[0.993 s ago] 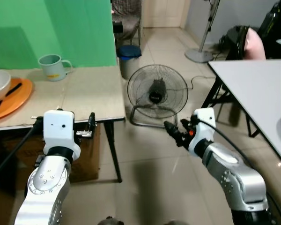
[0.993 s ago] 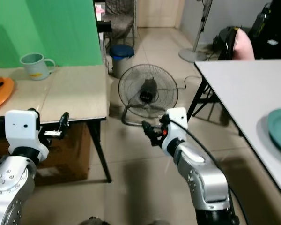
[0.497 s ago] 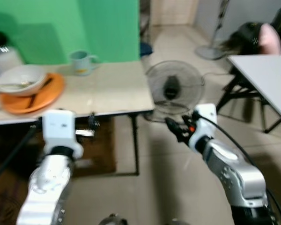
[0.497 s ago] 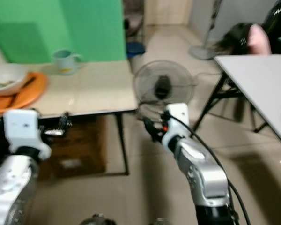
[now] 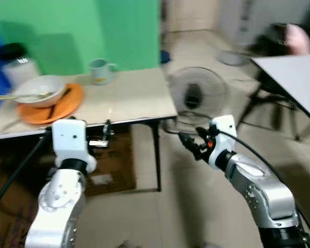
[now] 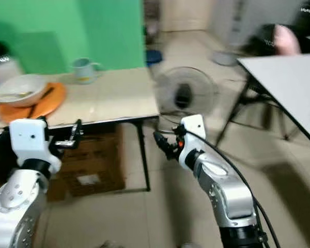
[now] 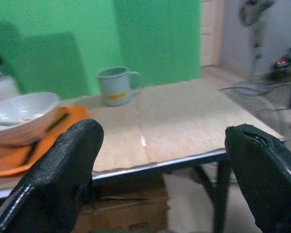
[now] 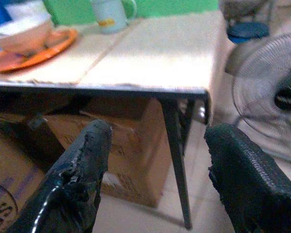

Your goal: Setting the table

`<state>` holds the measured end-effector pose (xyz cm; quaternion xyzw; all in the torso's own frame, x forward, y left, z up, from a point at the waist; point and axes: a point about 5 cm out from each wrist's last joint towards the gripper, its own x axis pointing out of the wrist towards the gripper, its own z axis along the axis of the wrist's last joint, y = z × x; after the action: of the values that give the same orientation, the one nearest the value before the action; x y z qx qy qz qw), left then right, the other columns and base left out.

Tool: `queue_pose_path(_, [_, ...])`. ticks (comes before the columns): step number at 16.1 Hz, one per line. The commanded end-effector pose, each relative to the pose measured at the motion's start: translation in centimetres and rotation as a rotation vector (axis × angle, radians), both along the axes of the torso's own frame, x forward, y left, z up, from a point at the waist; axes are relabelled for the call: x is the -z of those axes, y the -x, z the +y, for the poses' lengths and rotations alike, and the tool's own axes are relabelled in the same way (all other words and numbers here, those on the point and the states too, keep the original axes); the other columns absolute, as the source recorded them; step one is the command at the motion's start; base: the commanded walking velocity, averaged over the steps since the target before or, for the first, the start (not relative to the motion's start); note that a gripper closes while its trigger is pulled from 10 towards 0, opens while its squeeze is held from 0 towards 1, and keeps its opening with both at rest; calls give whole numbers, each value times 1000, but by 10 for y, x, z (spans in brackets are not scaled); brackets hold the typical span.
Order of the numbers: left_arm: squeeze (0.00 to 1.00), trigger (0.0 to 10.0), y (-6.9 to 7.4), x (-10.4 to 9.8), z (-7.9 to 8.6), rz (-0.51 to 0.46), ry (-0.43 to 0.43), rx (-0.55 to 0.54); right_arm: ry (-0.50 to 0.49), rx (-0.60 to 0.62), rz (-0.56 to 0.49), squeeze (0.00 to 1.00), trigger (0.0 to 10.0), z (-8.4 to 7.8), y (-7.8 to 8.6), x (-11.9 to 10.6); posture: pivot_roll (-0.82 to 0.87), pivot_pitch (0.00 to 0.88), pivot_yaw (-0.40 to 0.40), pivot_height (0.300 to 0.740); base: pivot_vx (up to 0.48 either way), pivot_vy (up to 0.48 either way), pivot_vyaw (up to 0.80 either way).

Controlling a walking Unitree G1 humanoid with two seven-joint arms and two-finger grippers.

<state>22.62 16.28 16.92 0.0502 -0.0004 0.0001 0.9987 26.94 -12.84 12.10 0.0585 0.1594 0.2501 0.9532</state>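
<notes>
Both jaws, left gripper and right gripper, gape empty. Ahead of them on the counter: white bowl on orange plate, likely fragile and slippery; grasp the plate's rim.

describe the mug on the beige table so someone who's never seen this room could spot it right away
Find the beige table that stands in front of the bright green wall. The mug sits upright at the table's back edge, close to that wall, apart from the orange plate and the white bowl resting on that plate. It is the only pale blue-green piece there, with a side handle and a small yellowish mark.
</notes>
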Motion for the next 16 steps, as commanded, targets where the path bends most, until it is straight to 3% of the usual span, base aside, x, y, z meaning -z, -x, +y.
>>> queue_pose_path(1, [0, 10000, 5, 2, 7, 10, -6, -28, -14, -44, -10, 0, 10000, 10, -2, -3, -60, 29, 39, 740, 322, 0, 800])
queue_pose_path(7, [0, 10000, 6, 0, 12, 1, -17, -43, 5, -98, -48, 0, 10000, 21, -9, -4, -38, 11, 18, 740, 325, 0, 800])
queue_pose_path(9, [0, 10000, 7, -1, 16, -3, -25, -55, -62, -28, -58, 0, 10000, 20, -14, -8, -34, 5, 12, 740, 330, 0, 0])
queue_pose_path(14, [0, 10000, 4, -6, 21, -23, -38, -21, -115, 7, -162, 0, 10000, 19, -23, -26, -29, 0, 5, 740, 340, 0, 0])
queue_pose_path(16, [0, 10000, 3, -8, 20, -30, -38, 7, -115, 21, -161, 0, 10000, 19, -27, -27, -29, 0, 1, 740, 339, 0, -778])
